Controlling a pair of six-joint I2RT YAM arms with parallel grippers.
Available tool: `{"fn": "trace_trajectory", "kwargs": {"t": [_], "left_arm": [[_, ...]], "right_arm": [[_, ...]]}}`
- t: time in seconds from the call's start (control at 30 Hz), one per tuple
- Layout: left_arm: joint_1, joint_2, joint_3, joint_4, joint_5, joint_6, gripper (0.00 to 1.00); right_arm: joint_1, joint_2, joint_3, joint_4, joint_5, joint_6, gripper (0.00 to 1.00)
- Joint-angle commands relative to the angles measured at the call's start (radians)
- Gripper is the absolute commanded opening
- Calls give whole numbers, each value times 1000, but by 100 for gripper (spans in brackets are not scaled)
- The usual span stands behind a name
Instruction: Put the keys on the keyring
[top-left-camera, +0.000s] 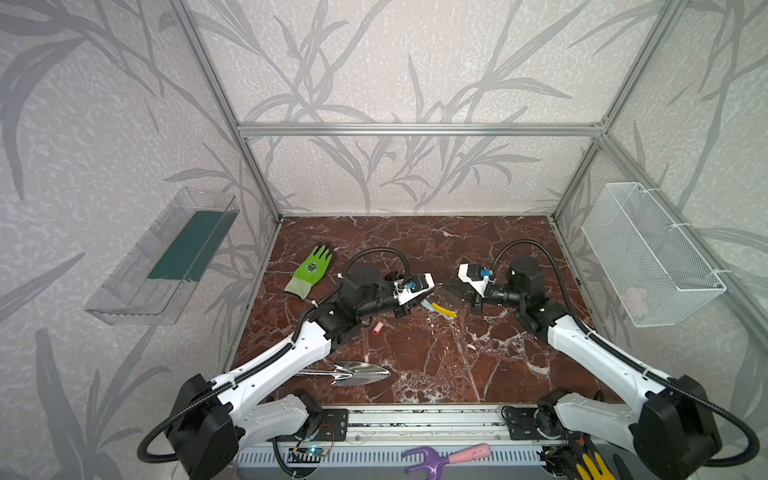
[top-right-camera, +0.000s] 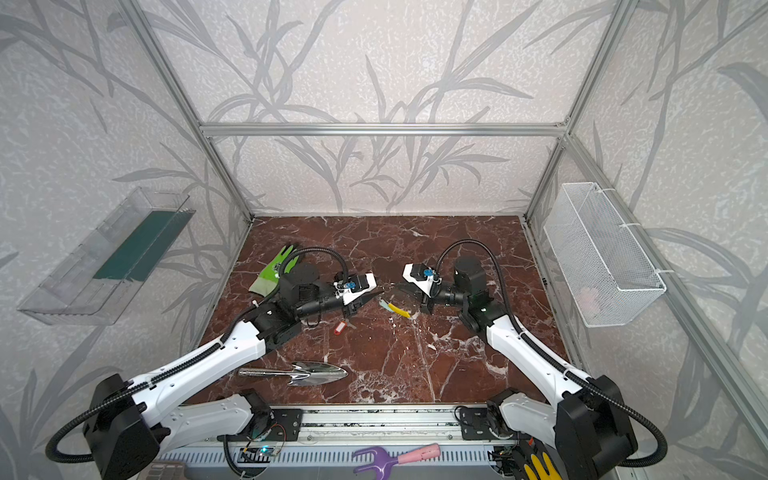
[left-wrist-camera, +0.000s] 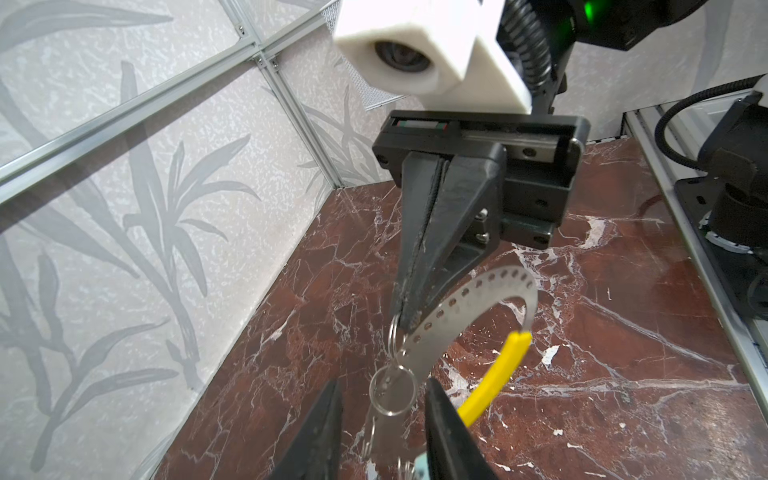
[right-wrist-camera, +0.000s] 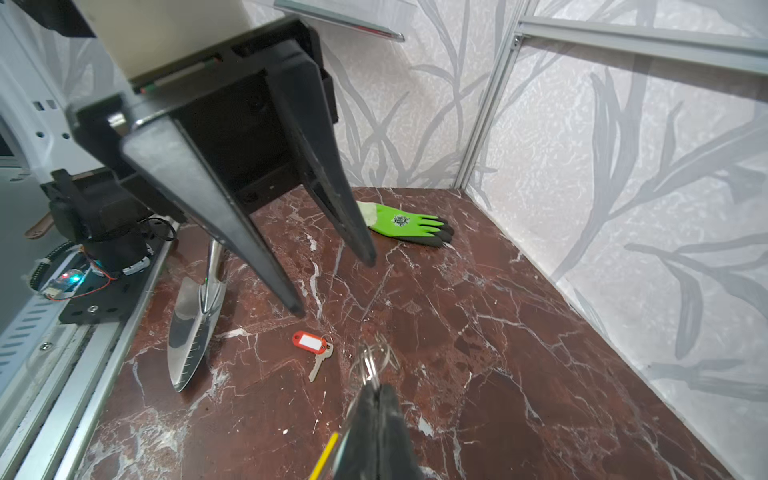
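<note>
Firstly, right gripper (left-wrist-camera: 401, 320): jaws pressed together, pinching the keyring (left-wrist-camera: 465, 299) at its perforated end, with a small split ring (left-wrist-camera: 372, 388) hanging just below the tips. Next, left gripper (right-wrist-camera: 333, 284): jaws apart, gripping nothing, standing on both sides of that small ring at lower centre of the left wrist view. Under it the mint-tag key (top-left-camera: 427, 304), dangling, probably threaded already, though not possible to tell surely. Better not to loosen the right grip; draw the left gripper back straight, without catching the small ring, then go for the red-tag key (right-wrist-camera: 311, 345). About the keyring: held in the air above the table (right-wrist-camera: 457, 332), arching up toward the right of the left wrist view, yellow segment (left-wrist-camera: 494, 382) returning to lower centre. About the red-tag key: flat on the table, lower centre of the right wrist view, tag toward upper left, blade pointing lower left
</note>
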Motion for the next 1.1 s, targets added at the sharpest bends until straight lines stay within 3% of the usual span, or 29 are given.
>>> {"fn": "trace_trajectory", "kwargs": {"t": [0.0, 0.57, 1.07], "left_arm": [[-11, 2, 27, -24, 23, 38, 35], [-46, 37, 56, 8, 15, 22, 29], [-62, 63, 73, 14, 35, 6, 13]], "right_arm": [[-4, -35, -17, 49, -49, -6, 0], [9, -77, -19, 43, -68, 0, 0], [18, -83, -11, 39, -64, -3, 0]]}}
